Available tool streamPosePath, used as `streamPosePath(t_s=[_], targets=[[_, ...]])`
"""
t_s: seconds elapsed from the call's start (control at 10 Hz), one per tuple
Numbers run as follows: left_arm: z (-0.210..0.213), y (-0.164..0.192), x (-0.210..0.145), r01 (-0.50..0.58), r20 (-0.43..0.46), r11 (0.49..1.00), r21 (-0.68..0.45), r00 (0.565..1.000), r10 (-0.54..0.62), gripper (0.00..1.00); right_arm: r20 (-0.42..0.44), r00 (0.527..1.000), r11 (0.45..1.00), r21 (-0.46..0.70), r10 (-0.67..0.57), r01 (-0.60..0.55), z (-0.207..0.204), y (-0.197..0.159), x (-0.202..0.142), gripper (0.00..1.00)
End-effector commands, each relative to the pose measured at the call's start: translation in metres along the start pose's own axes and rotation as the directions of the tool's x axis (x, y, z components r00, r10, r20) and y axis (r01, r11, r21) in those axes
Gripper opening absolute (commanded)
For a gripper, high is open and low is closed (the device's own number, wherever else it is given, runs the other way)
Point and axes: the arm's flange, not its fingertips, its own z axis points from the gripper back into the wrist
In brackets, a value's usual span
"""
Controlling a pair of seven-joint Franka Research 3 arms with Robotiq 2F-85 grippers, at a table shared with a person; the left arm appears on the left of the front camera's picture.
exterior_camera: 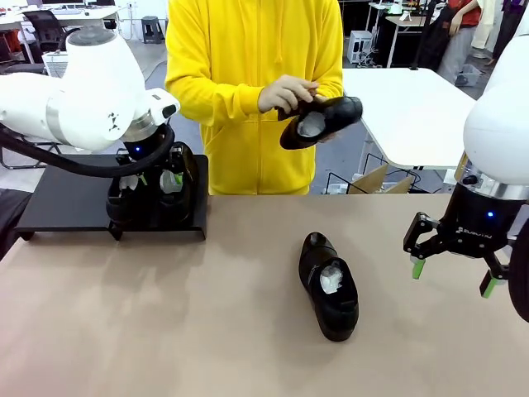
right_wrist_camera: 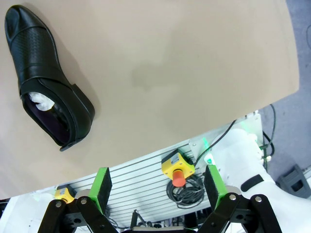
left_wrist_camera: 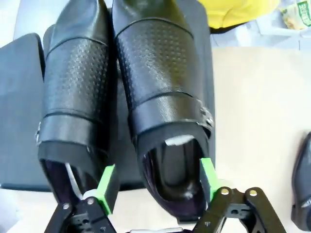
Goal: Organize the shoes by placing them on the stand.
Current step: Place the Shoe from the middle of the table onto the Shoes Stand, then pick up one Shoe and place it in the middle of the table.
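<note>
Entry: shoe placement, judged at the let-go stage. Stand (exterior_camera: 66, 203): carries 2 shoes side by side at its right end, toes toward the person. Left gripper (left_wrist_camera: 158, 182): jaws spread to either side of the heel of the end shoe (left_wrist_camera: 160, 82), not clamping it; the second shoe (left_wrist_camera: 75, 82) sits just beside, further in on the stand. Loose shoe (exterior_camera: 329, 285): lying on the table (exterior_camera: 207, 347), well right of the stand. Held shoe (exterior_camera: 326, 116): in the person's hand (exterior_camera: 289, 93), beyond the stand's right end. Right gripper (exterior_camera: 455, 275): wide open, empty, far right of the stand. Next move, as judged: lift the left gripper straight up clear of the heel, then fetch the loose shoe. Unclear: whether either pad touches leather; the left arm (exterior_camera: 83, 91) covers the stand's shoes in the front view.
</note>
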Motion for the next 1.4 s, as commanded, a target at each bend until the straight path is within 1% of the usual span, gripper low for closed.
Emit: streamPosePath(t_s=[0.0,0.1,0.2,0.3,1.1,1.2,1.3], targets=[[0.022,0.002,-0.024,-0.010,-0.003,1.000,0.006,1.000,0.010,1.00,0.012,1.000,1.000,0.002,0.011,-0.011,0.002,-0.001,0.003,1.00],[0.032,0.005,-0.029,-0.028,-0.033,1.000,0.014,0.999,0.028,1.00,0.012,1.000,1.000,0.002,0.011,-0.011,0.002,-0.001,0.003,1.00],[0.045,0.009,-0.035,-0.078,-0.074,0.996,0.033,0.994,0.080,1.00,0.012,1.000,1.000,0.002,0.011,-0.011,0.002,-0.001,0.003,1.00],[0.025,-0.001,-0.016,0.003,-0.003,1.000,0.008,1.000,-0.003,1.00,0.012,1.000,1.000,0.002,0.011,-0.011,0.002,-0.001,0.003,1.00],[0.022,-0.003,-0.017,-0.008,-0.013,1.000,0.007,1.000,0.008,1.00,0.012,1.000,1.000,0.002,0.011,-0.011,0.002,-0.001,0.003,1.00],[0.043,-0.006,-0.032,0.023,-0.014,1.000,-0.005,1.000,-0.023,1.00,0.012,1.000,1.000,0.002,0.011,-0.011,0.002,-0.001,0.003,1.00],[0.076,-0.011,-0.048,0.080,-0.018,0.996,-0.030,0.997,-0.081,1.00,0.012,1.000,1.000,0.002,0.011,-0.011,0.002,-0.001,0.003,1.00]])
